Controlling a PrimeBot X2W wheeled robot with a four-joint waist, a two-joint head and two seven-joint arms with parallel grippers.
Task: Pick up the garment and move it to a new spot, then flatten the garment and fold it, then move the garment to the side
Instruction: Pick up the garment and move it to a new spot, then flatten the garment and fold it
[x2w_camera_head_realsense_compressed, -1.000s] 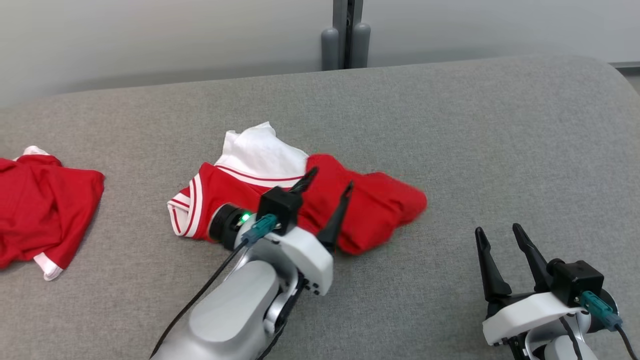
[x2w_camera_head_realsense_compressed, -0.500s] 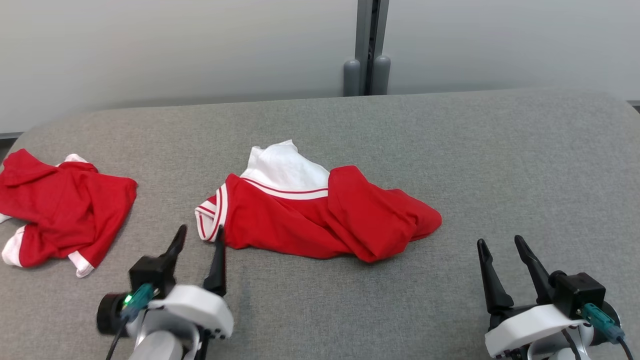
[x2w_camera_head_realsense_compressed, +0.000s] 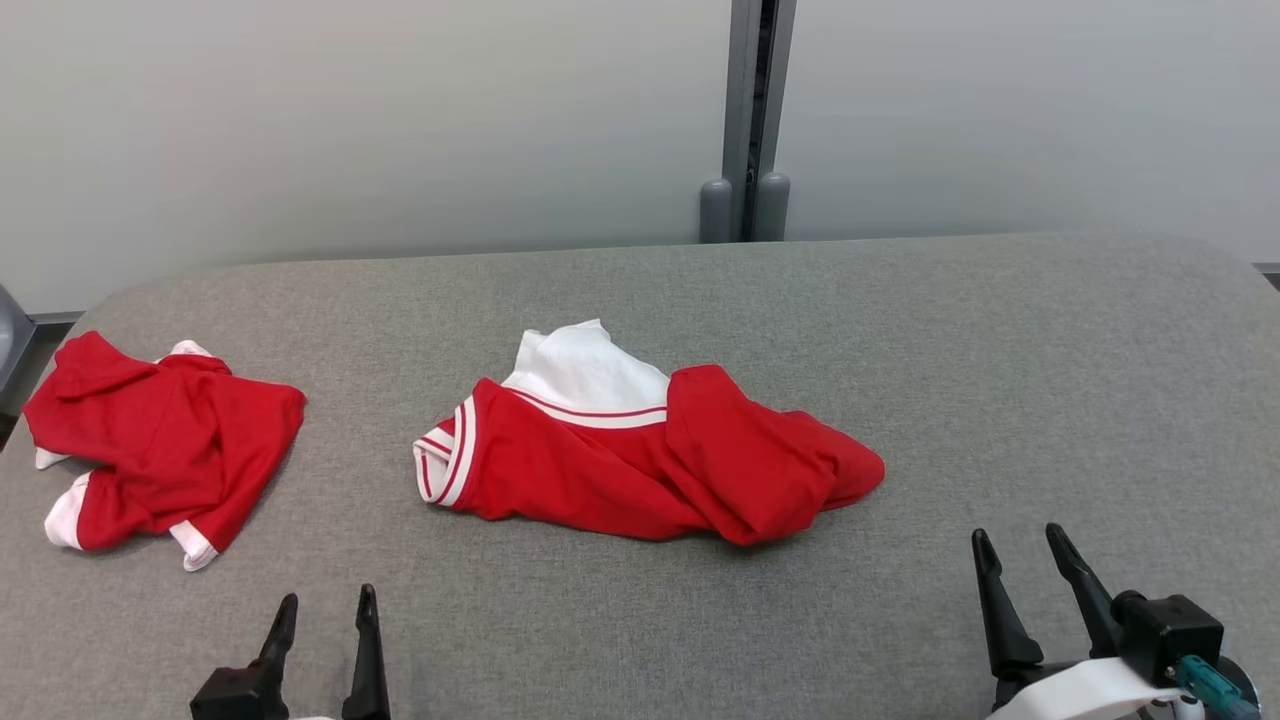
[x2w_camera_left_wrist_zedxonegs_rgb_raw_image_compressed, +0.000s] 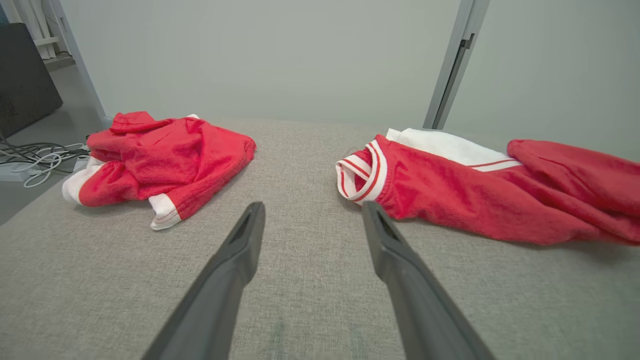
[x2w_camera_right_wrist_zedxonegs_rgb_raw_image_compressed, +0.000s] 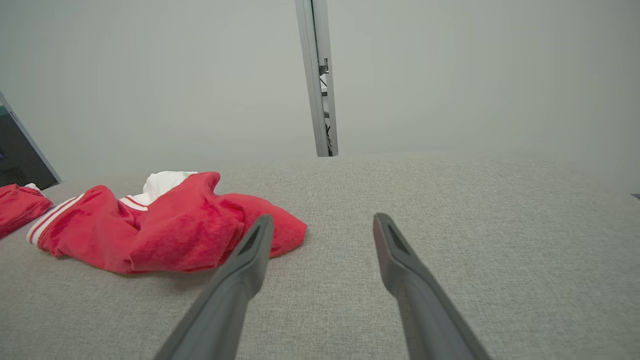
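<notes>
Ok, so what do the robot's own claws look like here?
The left claw and the right claw each have two long, dark grey fingers tapering to a point, with a shallow slot near the tip. The right one sits on a white shell carrying a black box with a teal plug. A black block shows at the left one's base.

My left jaws sit low at lower left, parted and empty, fingers pointing up. My right jaws at lower right: same, parted, empty, fingers up.
</notes>
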